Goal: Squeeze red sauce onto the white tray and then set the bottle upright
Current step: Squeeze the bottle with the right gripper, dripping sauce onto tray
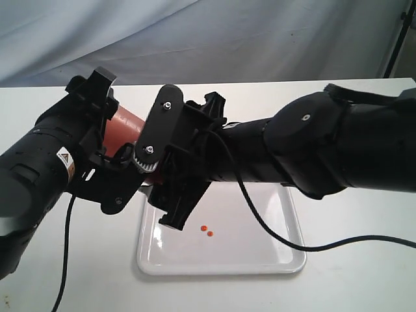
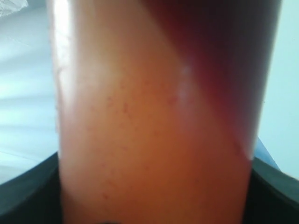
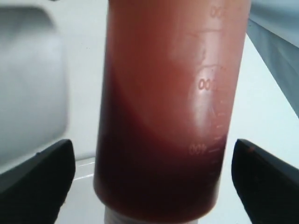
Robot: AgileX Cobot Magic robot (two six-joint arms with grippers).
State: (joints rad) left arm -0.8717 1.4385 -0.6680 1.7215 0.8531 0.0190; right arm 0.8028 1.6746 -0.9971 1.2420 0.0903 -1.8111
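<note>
Left fingers (image 2: 28,196) are clamping the bottle (image 1: 127,127), while my right fingers (image 3: 37,172) are standing open on either side of it, not touching. I am working over the tray (image 1: 286,260), which is lying flat on the table. I am holding the bottle tilted, cap end down, above the tray's left edge, with the nozzle hidden. Two small sauce (image 1: 207,229) drops are sitting on the tray, so I judge the squeezing is under way. Standing the bottle upright is not yet done.
</note>
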